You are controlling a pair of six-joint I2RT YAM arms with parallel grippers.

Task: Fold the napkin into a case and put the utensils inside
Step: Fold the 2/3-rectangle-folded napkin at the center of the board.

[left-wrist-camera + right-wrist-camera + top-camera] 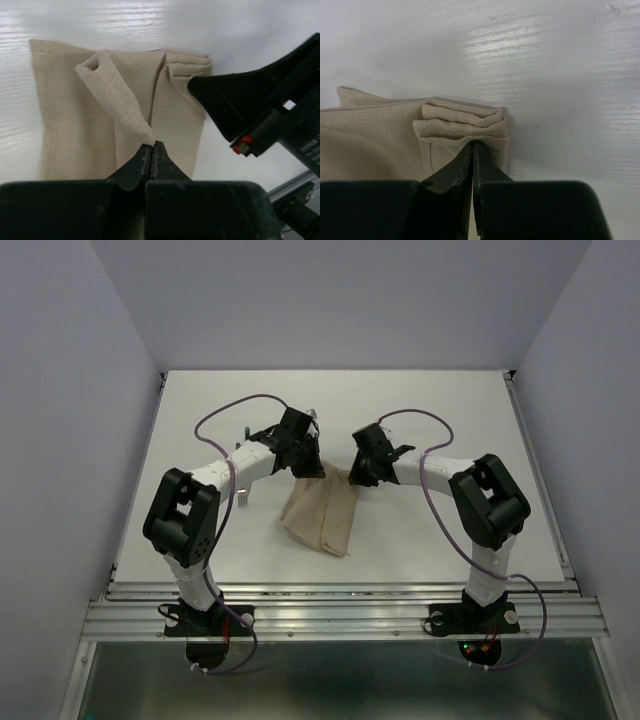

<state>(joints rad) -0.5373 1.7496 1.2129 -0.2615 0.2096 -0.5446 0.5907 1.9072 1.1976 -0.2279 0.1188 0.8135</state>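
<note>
The beige napkin point(322, 515) lies folded into a narrow oblong in the middle of the white table. My left gripper point(308, 466) is at its far left corner, shut on a cloth corner that it holds up as a rolled flap point(114, 95). My right gripper point(358, 476) is at the far right corner, jaws shut on the stacked fold layers point(462, 125). In the left wrist view the right gripper's fingers point(220, 95) touch that same bunched corner. The utensils are mostly hidden behind the left arm. Only a thin dark green piece point(244, 430) and a small silver piece show.
The table's point(450, 400) raised rails run along its left and right sides, and a metal frame crosses the near edge by the arm bases. A small silver piece point(240, 502) lies beside the left forearm. Purple cables loop above both arms.
</note>
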